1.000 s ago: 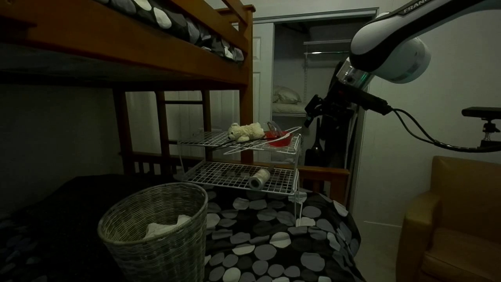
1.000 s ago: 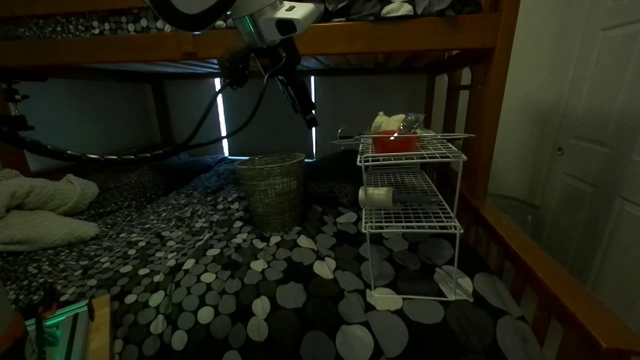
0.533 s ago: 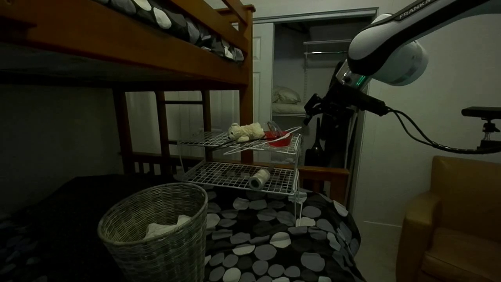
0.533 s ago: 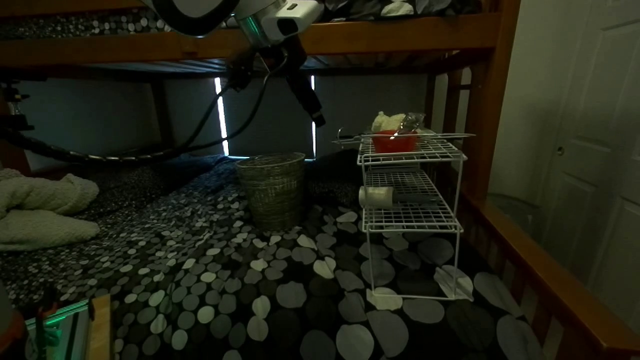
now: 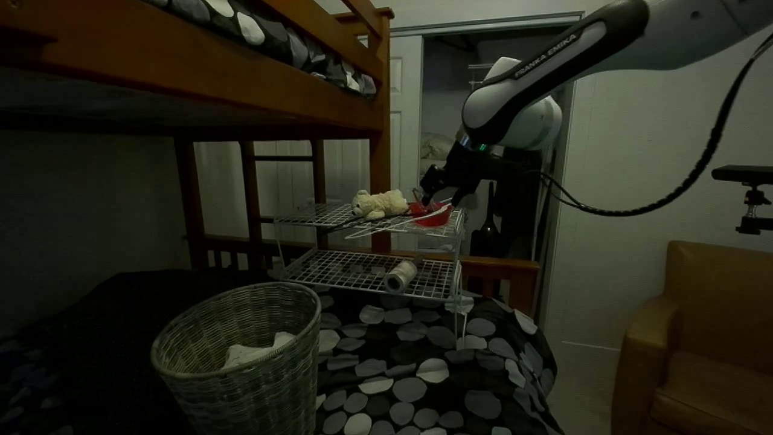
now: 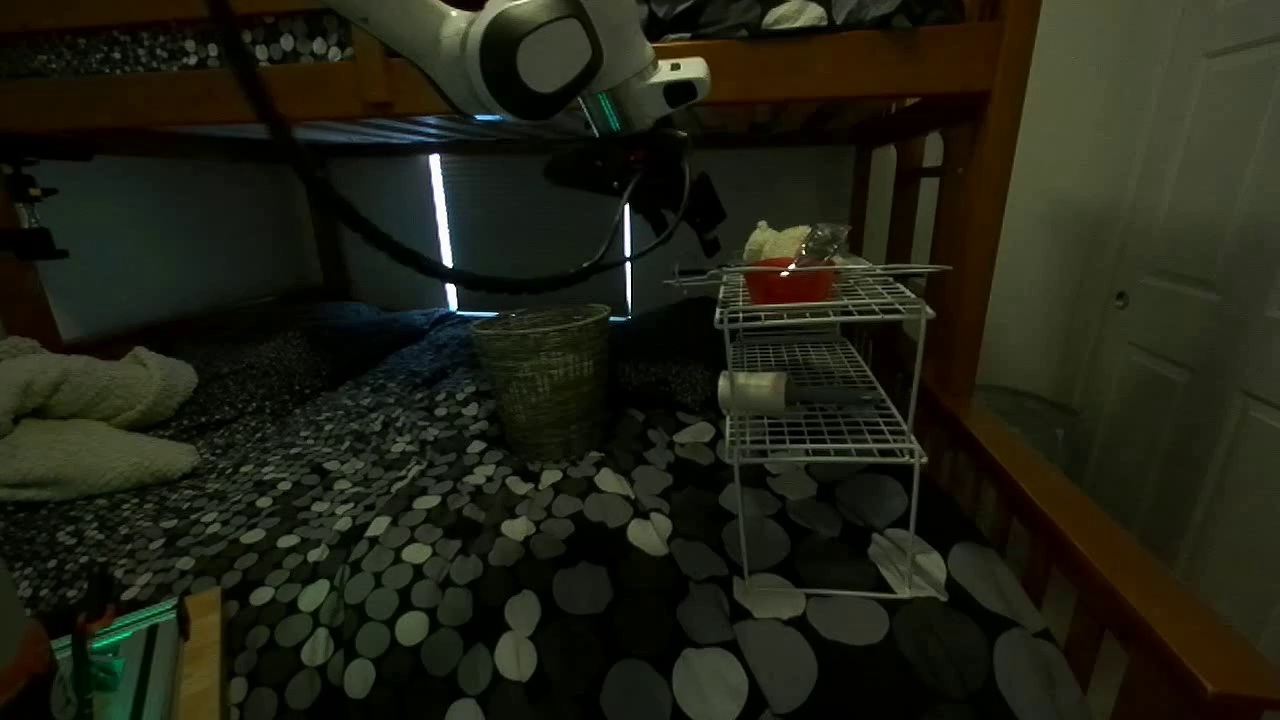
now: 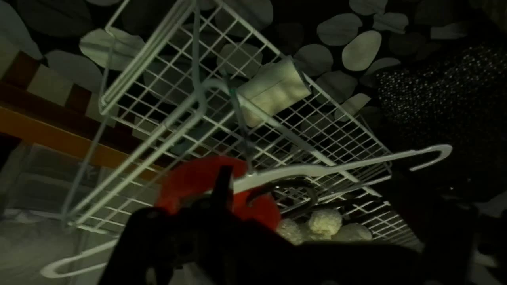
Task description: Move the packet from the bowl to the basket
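Clear, shiny plastic packet [image 6: 826,242] sits in the small round red bowl [image 6: 788,286], top poking above the rim, right of centre in an exterior view. In an exterior view the bowl [image 5: 433,222] shows too, but most of the packet is behind a finger. Wrist view: bowl low centre, partly covered by dark gripper parts; packet can't be made out.

Black two-finger gripper [image 5: 440,202]: jaws well apart, clear gap between the tips, no load visible. Overlaps the bowl there, but in an exterior view the nearer fingertip [image 6: 711,243] is up-left of the bowl with a gap, so touching neither bowl nor packet. Wrist view: one dark finger [image 7: 223,185] crosses the bowl; lower right too dim to read.

Bowl on top of white metal wire rack [image 6: 820,440]; cream plush bear [image 5: 381,204] just beside. White clothes hanger [image 7: 297,171] across rack top. White cylindrical roll [image 7: 277,93] on the shelf below, all three views.

Large round pale grey-beige woven wicker basket [image 5: 266,389], lower left in an exterior view, white cloth [image 5: 256,351] inside. In an exterior view the basket [image 6: 545,395] shows rim and outer wall only. Single-view items: cream fleecy blanket [image 6: 90,430], left edge; brown armchair [image 5: 694,338], lower right.
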`<state>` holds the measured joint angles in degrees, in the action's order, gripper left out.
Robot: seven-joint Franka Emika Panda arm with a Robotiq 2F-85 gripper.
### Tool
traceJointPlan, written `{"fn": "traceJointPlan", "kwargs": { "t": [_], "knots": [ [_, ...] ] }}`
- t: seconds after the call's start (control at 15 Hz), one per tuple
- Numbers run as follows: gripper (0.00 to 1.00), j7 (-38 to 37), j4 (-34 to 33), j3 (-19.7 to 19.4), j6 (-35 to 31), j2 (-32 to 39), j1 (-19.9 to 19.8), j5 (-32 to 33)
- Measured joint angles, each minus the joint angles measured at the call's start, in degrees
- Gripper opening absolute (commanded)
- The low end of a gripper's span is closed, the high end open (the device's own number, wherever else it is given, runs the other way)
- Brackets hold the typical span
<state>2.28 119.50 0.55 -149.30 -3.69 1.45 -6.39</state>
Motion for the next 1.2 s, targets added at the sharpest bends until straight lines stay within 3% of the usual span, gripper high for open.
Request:
{"fn": "traceJointPlan", "kwargs": {
  "t": [0.33, 0.67, 1.07, 1.2],
  "knots": [
    [1.00, 6.30, -17.17, 0.28, 6.39, 11.59, 0.12, 9.68],
    [1.00, 8.60, -21.81, -0.03, 5.25, 14.39, 0.09, 13.59],
    [0.99, -12.84, -22.81, -3.54, -2.01, 18.06, 1.91, 24.42],
    [0.89, -16.68, -23.76, -4.76, -2.19, 19.90, 2.44, 25.55]
  ]
}}
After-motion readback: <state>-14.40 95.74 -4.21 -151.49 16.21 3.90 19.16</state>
